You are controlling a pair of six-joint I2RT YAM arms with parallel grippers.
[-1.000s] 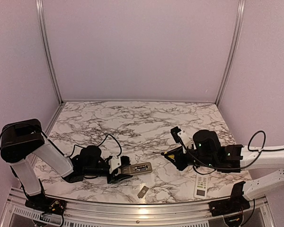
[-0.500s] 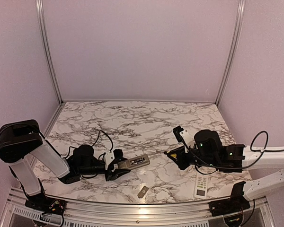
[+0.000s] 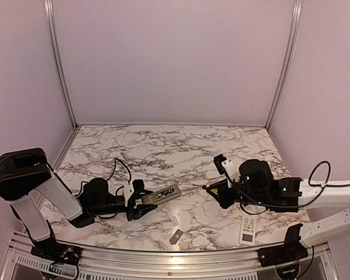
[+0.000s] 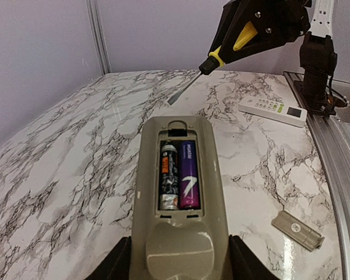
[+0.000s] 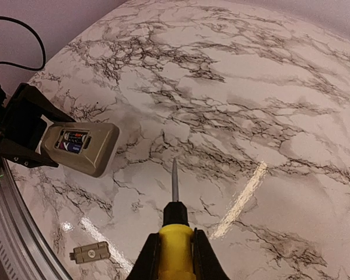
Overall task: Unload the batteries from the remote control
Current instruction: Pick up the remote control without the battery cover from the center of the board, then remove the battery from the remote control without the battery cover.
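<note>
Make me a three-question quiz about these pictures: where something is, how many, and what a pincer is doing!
1. Where is the grey cover plate? A. on the table B. in the air C. in a pincer
2. How many batteries show inside the open grey remote? A. one B. two C. four
3. The right pincer is: A. wide open B. shut on the yellow-handled screwdriver C. shut on nothing

1 A, it lies loose on the marble; 2 B, one dark, one purple, side by side; 3 B, it clamps the yellow handle.
</note>
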